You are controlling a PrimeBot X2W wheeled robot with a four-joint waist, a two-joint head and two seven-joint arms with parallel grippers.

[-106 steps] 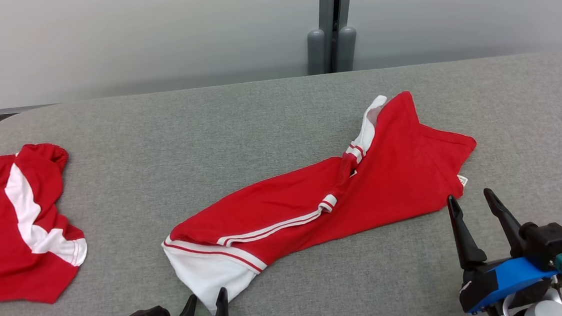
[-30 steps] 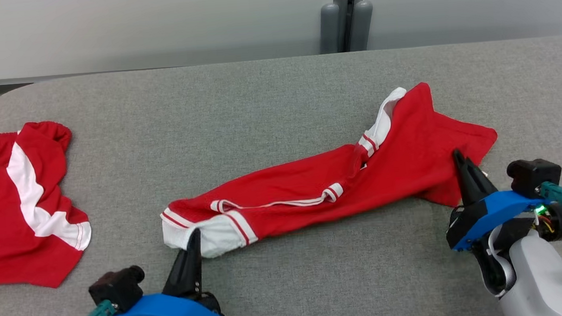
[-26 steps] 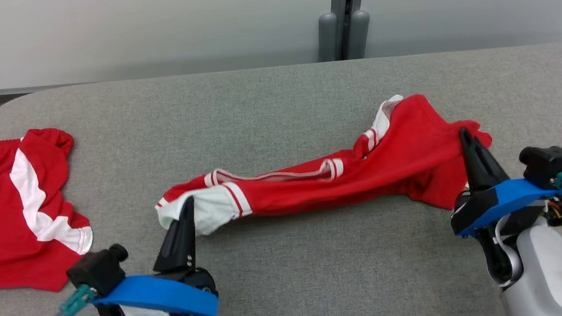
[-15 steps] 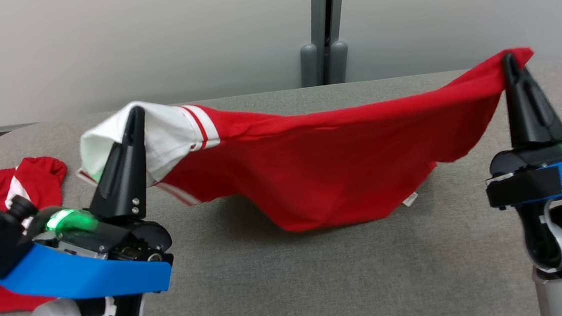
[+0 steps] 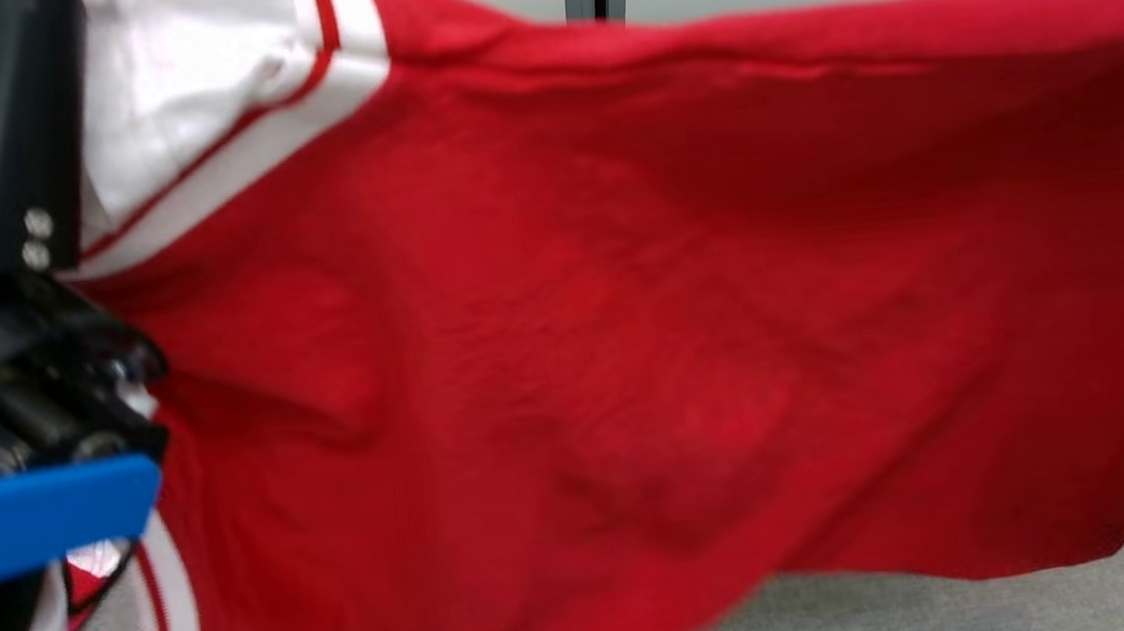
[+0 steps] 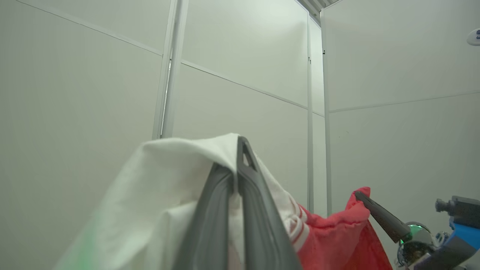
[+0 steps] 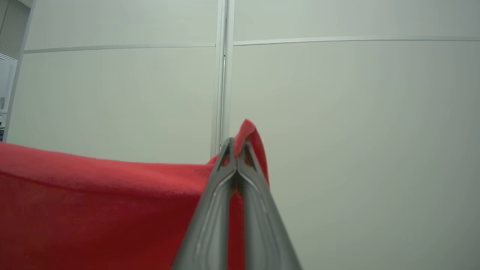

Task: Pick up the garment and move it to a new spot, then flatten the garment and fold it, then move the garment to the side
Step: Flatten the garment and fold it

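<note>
- The garment (image 5: 625, 351) is being held up in the air, stretched between both grippers. It is hanging as a broad red sheet close to the head camera, above the grey table (image 5: 947, 616).
- The white-trimmed end (image 6: 168, 168) is being pinched by the left gripper (image 6: 235, 157). Its jaws are pressed together and cloth is draped over the fingertips.
- A red corner (image 7: 252, 131) is being pinched by the right gripper (image 7: 236, 144), whose jaws are likewise pressed together on the cloth.
- The carry to a new spot is judged to be the step being done.
- For a clean carry, both arms are best being moved together at equal height and unchanged spacing. That way the top edge is being held taut but not overstretched.
- At the new spot, the hanging lower edge is best being lowered onto the table first. The rest is then being laid down behind it so that few folds are being trapped.
- Only a little of the red corner appears to be gripped, so jerks are being risked there.
</note>
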